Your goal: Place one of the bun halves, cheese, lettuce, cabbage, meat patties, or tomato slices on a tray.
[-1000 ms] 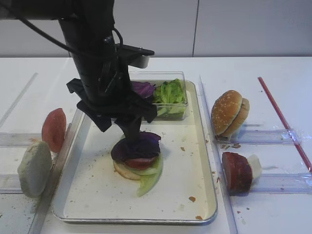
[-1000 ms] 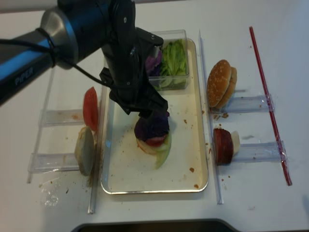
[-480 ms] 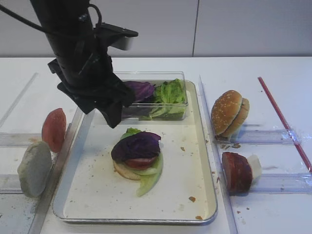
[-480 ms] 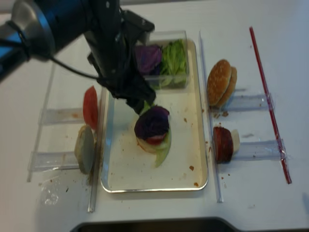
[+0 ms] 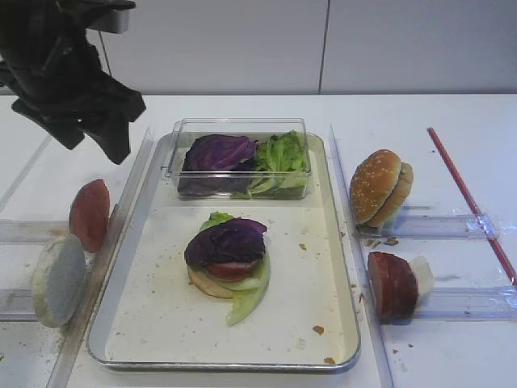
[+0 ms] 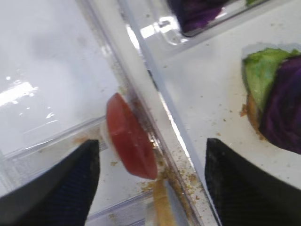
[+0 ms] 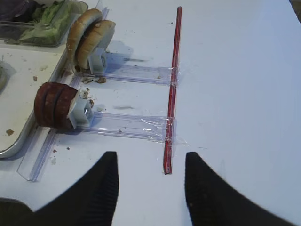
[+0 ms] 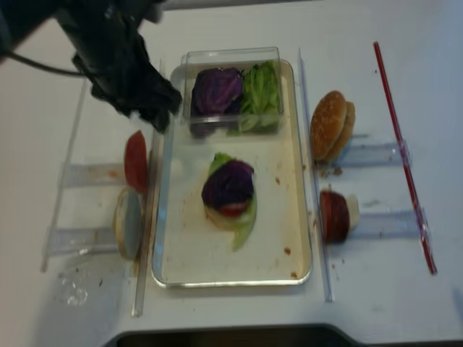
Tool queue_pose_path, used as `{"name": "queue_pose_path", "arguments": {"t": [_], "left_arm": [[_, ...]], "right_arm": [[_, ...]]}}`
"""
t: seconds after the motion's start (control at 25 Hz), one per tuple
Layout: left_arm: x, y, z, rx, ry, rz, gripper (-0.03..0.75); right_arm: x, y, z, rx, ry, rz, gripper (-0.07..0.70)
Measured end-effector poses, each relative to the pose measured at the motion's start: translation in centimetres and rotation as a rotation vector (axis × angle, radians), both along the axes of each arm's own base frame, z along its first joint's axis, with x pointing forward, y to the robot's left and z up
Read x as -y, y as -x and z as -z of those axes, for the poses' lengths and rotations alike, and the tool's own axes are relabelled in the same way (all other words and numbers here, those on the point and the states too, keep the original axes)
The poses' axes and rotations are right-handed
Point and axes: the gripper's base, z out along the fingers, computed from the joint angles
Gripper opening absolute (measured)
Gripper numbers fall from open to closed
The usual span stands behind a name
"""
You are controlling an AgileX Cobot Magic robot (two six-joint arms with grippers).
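White tabletop, my left gripper (image 6: 150,181) empty with fingers spread beside the tray (image 5: 339,242); cabbage (image 5: 226,241) looks limp and light, so I'd pinch its edge.

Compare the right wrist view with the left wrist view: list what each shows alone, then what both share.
Right wrist only: the buns, the patties and the red strip, with the right end effector open. Left wrist only: the tomato slice and the stack topped with cabbage, with the left end effector open. Both: the tray and the leaf box.
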Motion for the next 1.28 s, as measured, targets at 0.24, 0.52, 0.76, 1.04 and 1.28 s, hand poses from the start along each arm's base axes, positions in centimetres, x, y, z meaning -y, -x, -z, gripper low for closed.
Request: {"name": "queue_pose_path", "arguments": {"t": [0.24, 0.52, 0.76, 1.04, 1.28], "left_arm": [[-4.1, -0.1, -1.4, 0.040, 0.006, -0.106, 0.439], [-7.3, 3.0, -3.7, 0.106, 0.011, -0.173, 0.439], [-7.9, 7.6, -4.7, 0.146, 0.017, -0.172, 0.439], [-8.5, 13.4, -3.7, 0.160, 0.022, -0.180, 0.439], [-8.9, 17.9, -2.8, 0.203, 0.033, -0.189, 0.439]], "right_arm": [[0.0, 0.0, 0.0, 0.000, 0.000, 0.000, 0.343], [0.0, 0.0, 0.0, 0.000, 0.000, 0.000, 0.343], [0.0, 0.0, 0.0, 0.000, 0.001, 0.001, 0.343], [0.0, 0.0, 0.0, 0.000, 0.002, 0.003, 0.343], [0.0, 0.0, 0.0, 0.000, 0.002, 0.003, 0.343]]}}
